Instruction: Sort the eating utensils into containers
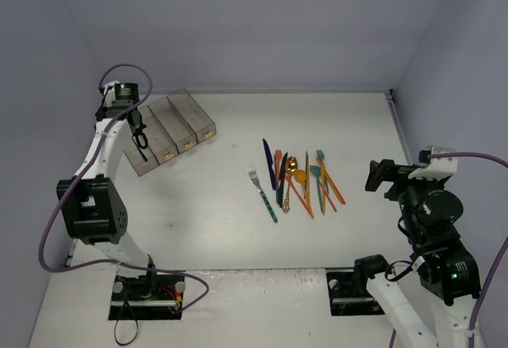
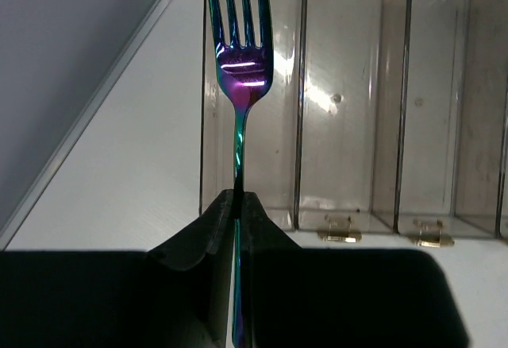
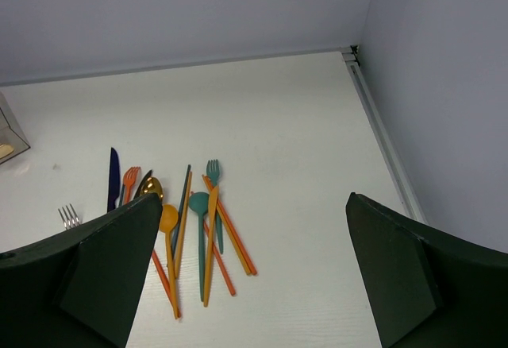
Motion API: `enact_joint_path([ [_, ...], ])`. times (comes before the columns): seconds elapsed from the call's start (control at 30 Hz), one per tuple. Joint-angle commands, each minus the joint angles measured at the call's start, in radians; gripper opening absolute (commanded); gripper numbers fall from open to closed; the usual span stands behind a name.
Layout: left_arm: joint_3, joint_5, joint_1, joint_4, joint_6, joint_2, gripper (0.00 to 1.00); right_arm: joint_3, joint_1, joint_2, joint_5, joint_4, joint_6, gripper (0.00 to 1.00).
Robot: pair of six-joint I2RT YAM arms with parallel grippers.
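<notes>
Hanging over bins (image 2: 353, 62), iridescent fork (image 2: 240, 70); pile (image 1: 305, 181) apart.

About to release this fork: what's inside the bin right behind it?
Nothing visible: the bin behind the iridescent fork looks empty. The left claw hides part of its near end.

White table (image 1: 341, 125): utensils (image 1: 298, 181), seemingly four bins (image 1: 171, 129)

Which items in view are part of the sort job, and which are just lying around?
Job:
iridescent fork, held in the left claw
loose utensil pile
four-bin tray

Lying about:
no stray objects visible; only the rig's purple cable
</notes>
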Motion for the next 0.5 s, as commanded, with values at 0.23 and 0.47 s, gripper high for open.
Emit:
enact_joint_path([
  [0.23, 0.301, 0.034, 0.1, 0.027, 0.002, 0.325, 0.0, 0.026, -0.003, 0.029, 0.027, 0.049, -0.013, 1.0],
  [0.47, 0.324, 0.062, 0.118, 0.029, 0.028, 0.41, 0.0, 0.026, -0.002, 0.022, 0.05, 0.036, 0.0, 1.0],
])
